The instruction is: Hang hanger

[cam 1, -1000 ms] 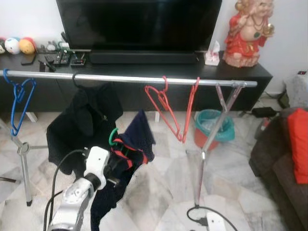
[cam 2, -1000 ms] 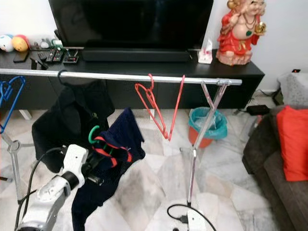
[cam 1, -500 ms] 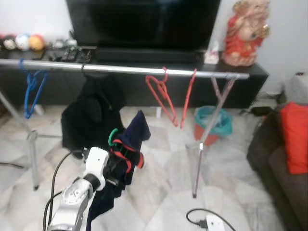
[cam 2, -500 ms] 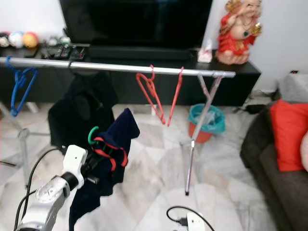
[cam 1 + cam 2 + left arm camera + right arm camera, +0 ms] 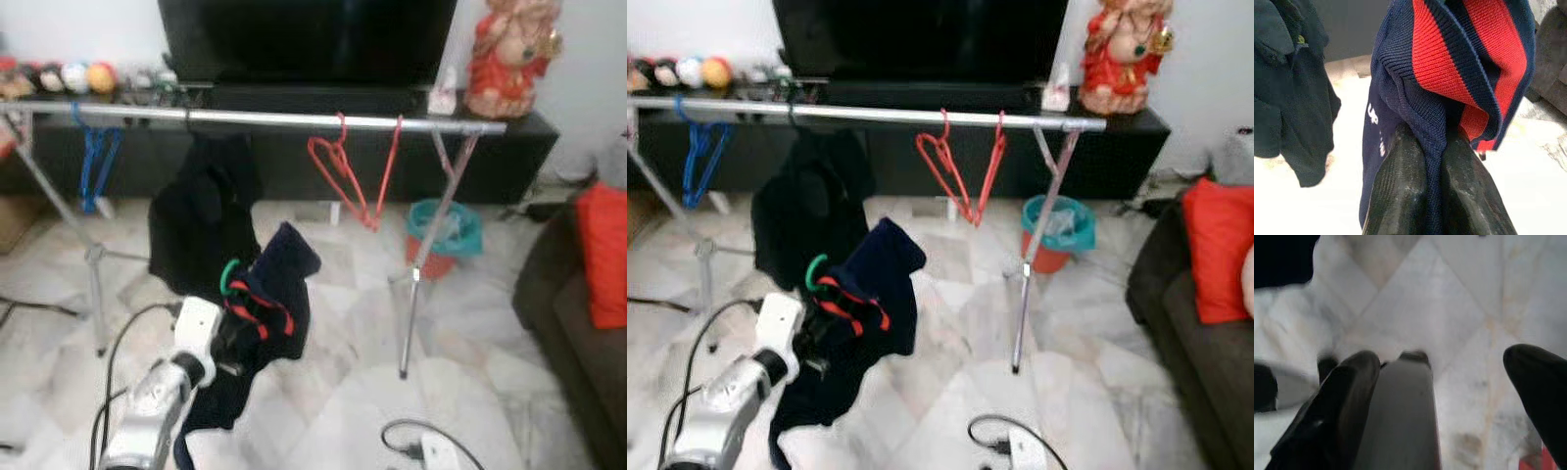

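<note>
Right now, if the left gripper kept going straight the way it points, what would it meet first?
Probably the dark TV cabinet or the floor in front of it; the left gripper, shut on the navy red-striped shirt, points to the right of the black garment, though depth is unclear.

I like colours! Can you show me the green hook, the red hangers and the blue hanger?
green plastic hanger hook (image 5: 230,275): left eye view, its curve.
red plastic hangers (image 5: 338,176): left eye view, sloping arm.
blue plastic hanger (image 5: 698,157): right eye view, middle.
</note>
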Robot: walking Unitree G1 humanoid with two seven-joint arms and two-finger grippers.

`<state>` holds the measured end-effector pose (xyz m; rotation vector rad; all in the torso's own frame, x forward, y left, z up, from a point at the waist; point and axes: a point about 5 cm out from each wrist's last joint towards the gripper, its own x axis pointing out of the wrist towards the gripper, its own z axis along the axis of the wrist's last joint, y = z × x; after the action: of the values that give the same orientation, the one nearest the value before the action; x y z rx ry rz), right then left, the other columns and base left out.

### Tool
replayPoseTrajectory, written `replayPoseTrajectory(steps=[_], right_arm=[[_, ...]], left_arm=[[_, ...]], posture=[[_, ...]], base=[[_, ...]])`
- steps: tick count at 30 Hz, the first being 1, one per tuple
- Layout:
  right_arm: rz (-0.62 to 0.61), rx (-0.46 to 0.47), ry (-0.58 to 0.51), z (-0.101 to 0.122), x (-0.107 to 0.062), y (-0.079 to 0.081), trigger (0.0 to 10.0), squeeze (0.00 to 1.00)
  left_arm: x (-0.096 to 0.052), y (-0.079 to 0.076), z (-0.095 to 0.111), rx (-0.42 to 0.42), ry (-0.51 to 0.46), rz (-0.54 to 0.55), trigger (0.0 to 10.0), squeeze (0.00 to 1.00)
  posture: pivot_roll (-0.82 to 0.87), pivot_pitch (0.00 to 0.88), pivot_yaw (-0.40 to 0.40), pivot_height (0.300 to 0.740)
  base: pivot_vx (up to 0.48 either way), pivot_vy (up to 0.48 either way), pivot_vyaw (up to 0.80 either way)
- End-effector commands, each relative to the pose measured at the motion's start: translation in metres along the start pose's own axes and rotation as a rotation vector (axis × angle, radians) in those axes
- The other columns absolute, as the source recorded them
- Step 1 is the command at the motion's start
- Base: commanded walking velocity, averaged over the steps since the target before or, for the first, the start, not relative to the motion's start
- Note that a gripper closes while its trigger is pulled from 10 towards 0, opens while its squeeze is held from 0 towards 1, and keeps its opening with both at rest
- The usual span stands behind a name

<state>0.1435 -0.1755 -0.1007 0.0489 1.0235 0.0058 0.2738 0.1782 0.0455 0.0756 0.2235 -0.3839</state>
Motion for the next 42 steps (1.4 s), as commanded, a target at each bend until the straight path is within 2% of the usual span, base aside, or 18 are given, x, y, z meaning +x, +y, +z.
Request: replayPoseTrajectory(steps=[1, 2, 3, 11, 25, 30, 42], right_arm=[[0.003, 0.01, -0.004, 0.001, 0.0, 0.002, 10.0, 0.0], [0.003, 0.011, -0.005, 0.001, 0.0, 0.002, 10.0, 0.0], [0.004, 0.012, -0.005, 0.001, 0.0, 0.002, 10.0, 0.0], [0.001, 0.015, -0.005, 0.0, 0.0, 0.002, 10.0, 0.0], [-0.004, 0.021, -0.013, 0.0, 0.0, 0.004, 10.0, 0.0], [-0.007, 0.024, -0.014, -0.001, 0.0, 0.004, 10.0, 0.0], [-0.008, 0.025, -0.016, 0.0, 0.0, 0.004, 10.0, 0.0]], left_arm=[[0.002, 0.011, 0.0, -0.032, 0.02, 0.068, 10.0, 0.0], [0.001, 0.016, -0.011, -0.085, 0.059, 0.11, 10.0, 0.0], [0.001, 0.017, -0.015, -0.104, 0.069, 0.119, 10.0, 0.0], [-0.013, 0.022, -0.063, -0.136, 0.286, 0.224, 10.0, 0.0], [-0.027, 0.034, -0.084, -0.176, 0.339, 0.394, 10.0, 0.0], [-0.029, 0.032, -0.087, -0.147, 0.357, 0.377, 10.0, 0.0], [-0.031, 0.026, -0.096, -0.168, 0.409, 0.385, 10.0, 0.0]], posture=[[-0.13, 0.0, -0.032, 0.74], [-0.13, 0.0, -0.032, 0.74], [-0.13, 0.0, -0.032, 0.74], [-0.13, 0.0, -0.029, 0.74], [-0.14, 0.0, -0.019, 0.74], [-0.14, 0.0, -0.016, 0.74], [-0.14, 0.0, -0.017, 0.74]], base=[[0.0, 0.0, 0.0], [0.0, 0.0, 0.0], [0.0, 0.0, 0.0], [0.0, 0.0, 0.0], [0.0, 0.0, 0.0], [0.0, 0.0, 0.0], [0.0, 0.045, 0.0]])
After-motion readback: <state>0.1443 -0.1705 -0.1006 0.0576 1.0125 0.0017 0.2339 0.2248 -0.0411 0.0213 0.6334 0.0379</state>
